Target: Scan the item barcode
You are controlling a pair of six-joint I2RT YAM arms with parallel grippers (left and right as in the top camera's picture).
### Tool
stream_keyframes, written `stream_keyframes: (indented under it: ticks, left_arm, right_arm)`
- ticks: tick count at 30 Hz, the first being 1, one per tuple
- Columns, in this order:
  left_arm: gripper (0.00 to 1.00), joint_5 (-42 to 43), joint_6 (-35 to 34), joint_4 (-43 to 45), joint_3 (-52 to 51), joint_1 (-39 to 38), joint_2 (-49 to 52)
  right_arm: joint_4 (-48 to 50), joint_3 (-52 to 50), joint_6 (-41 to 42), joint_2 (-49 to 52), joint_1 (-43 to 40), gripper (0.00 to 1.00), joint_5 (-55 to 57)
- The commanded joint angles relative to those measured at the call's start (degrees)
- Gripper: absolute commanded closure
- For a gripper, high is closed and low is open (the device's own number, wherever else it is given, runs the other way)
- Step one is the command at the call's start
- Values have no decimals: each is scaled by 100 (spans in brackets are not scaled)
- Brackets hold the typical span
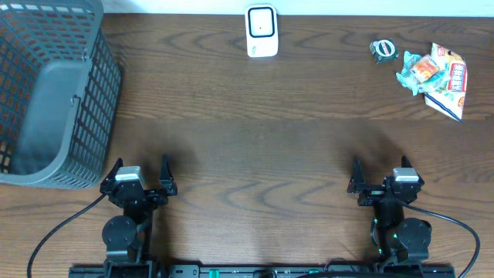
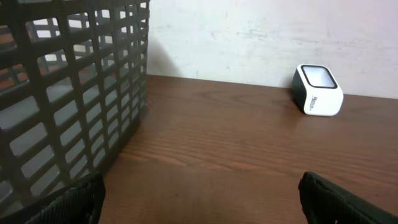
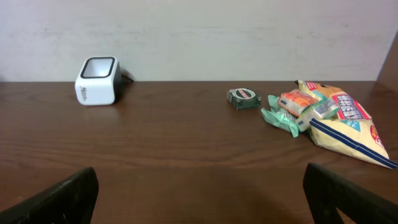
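Left fingers [image 1: 165, 171] and right fingers [image 1: 356, 174] spread wide, holding nothing, above the tabletop [image 1: 255, 139]. Barcode scanner [image 1: 262, 31] at the far edge; snack packets [image 1: 436, 73] at far right.

Dark brown wood-grain table [image 1: 255, 139] fills nearly the whole overhead frame, grain running left-right w/ wavy knot patterns thru the middle. Surface matte w/ a slight sheen; a paler band crosses the centre of frame. Wall [image 2: 261, 31] is a thin pale strip along the top edge in overhead. In both wrist views it takes approx the upper third: off-white, scuffed & mottled, faint smudges. Table's back edge meets the wall directly. Right wrist view, right edge just above the table line: dark brown sliver, can't tell what. Light even & diffuse, shadows soft, short.
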Motion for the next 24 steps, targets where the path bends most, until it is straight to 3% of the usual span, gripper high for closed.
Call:
stream_keyframes:
  ticks: [1, 6, 24]
  left_arm:
    - [2, -199, -35, -278, -79, 24, -68]
    - [2, -201, 323, -278, -79, -35, -68]
    - [2, -157, 297, -289, -79, -105, -68]
  right_arm:
    - [-24, -9, 79, -37, -31, 1, 7]
    - [-24, -9, 79, -37, -31, 1, 7]
    - [-24, -9, 79, -37, -31, 1, 7]
